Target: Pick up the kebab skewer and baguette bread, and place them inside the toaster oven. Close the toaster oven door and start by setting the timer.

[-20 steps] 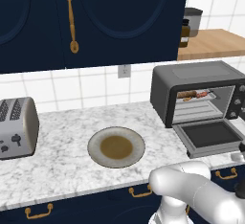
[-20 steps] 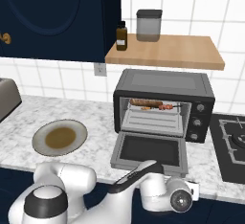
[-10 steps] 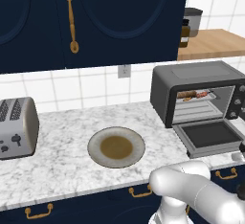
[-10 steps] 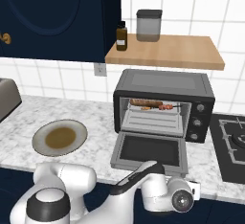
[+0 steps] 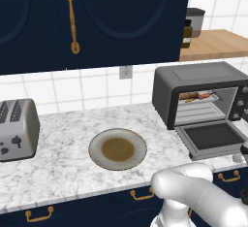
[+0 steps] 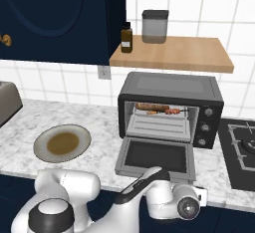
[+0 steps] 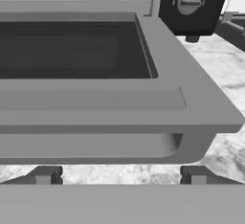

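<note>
Just in front of the lowered toaster oven door (image 7: 95,98), the gripper (image 7: 122,175) is hanging low with its jaws spread wide and empty. The kebab skewer (image 6: 172,111) and baguette bread (image 6: 151,107) are lying on the rack inside the toaster oven (image 6: 169,108), so closing comes next: it is best to come up under the bar handle (image 7: 91,144) squarely and lift in an arc about the hinge.

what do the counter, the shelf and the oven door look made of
Counter: polished marble or stone-look, white with grey veining. Shelf: light wood, matte tan surface with faint grain. Oven door: likely matte grey metal frame around dark, probably glass, pane; flat rendering leaves it open.
</note>
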